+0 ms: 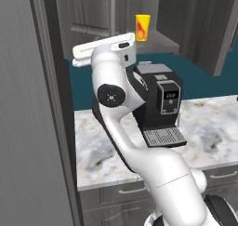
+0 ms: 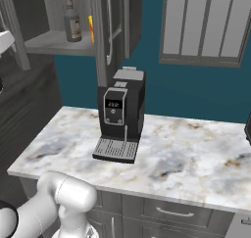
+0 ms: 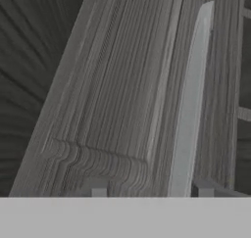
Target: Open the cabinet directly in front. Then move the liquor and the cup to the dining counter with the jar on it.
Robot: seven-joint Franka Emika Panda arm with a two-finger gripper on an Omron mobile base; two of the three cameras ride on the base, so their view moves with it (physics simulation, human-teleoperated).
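Already you have the cabinet (image 2: 59,41) open, your gripper (image 3: 152,190) parted around its silver bar handle (image 3: 188,109) without squeezing it, while the liquor (image 2: 71,17) and yellow cup (image 1: 142,27) on the cabinet's shelf remain to carry over.

One grey wood-grain upper wall cabinet (image 2: 115,16) stood with two doors. One long silver bar handle (image 3: 190,105) showed on a door in the hand view. One clear glass bottle with a red cap (image 2: 72,20) and one bright yellow cup (image 1: 142,28) were on its shelf. One black coffee machine (image 2: 120,115) sat on one marbled worktop (image 2: 196,154).
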